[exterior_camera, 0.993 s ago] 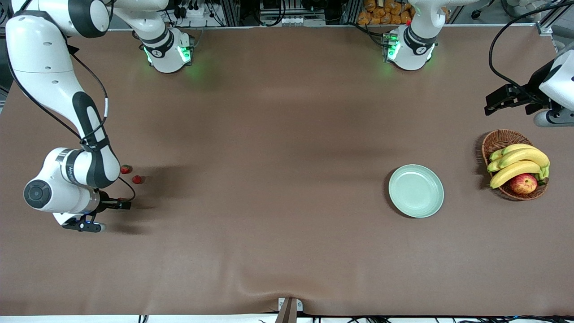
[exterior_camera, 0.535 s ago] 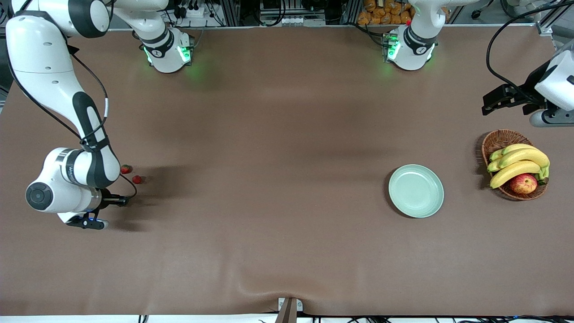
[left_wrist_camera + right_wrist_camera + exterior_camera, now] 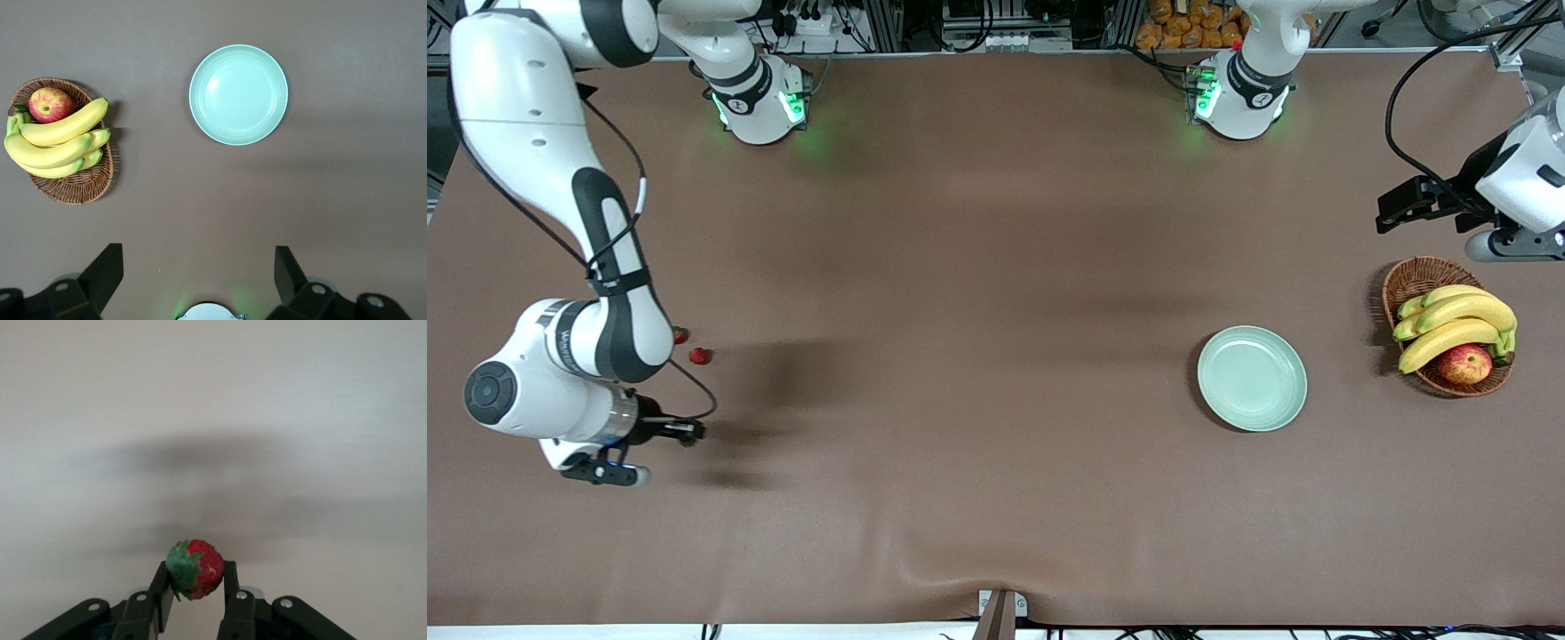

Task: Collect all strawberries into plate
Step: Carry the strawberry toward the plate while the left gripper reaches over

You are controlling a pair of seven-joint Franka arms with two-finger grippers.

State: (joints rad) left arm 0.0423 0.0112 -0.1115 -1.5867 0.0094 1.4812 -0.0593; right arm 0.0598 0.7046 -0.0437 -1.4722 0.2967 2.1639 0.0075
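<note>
Front view. Right gripper (image 3: pixel 690 433) hangs over bare brown table (image 3: pixel 960 267) at the right arm's end, just clear of its own shadow. Two strawberries (image 3: pixel 700 356) lie on the cloth close together, farther from the camera than that shadow; one sits in the open, the other (image 3: pixel 680 334) is half hidden by the arm's elbow. Grey lettering runs along the right arm's wrist joint, too small to read. Plate (image 3: pixel 1252 378), pale mint and round, lies toward the left arm's end with nothing on it. Wicker basket (image 3: pixel 1414 277) sits beside the plate, closer to the table's end, holding bananas (image 3: pixel 1458 324) and an apple (image 3: pixel 1464 364). Left gripper (image 3: pixel 1409 203) waits in the air over the table just outside the basket, on the bases' side. Both bases glow green.

Left wrist view. Looking down: plate (image 3: pixel 238 94) bare, basket (image 3: pixel 83 190) well apart from it with bananas (image 3: pixel 57 143) and apple (image 3: pixel 50 105). Left gripper (image 3: pixel 199 270) has its dark fingers (image 3: pixel 107 267) spread wide, nothing between them.

Right wrist view. Right gripper (image 3: pixel 196 587) pinches a third strawberry (image 3: pixel 195 569), red flesh and green leafy cap showing above the fingers (image 3: pixel 230 577), one pad on each side. Table beneath is pale and blurred, crossed by a soft shadow.

No brand or label readable in any view.
</note>
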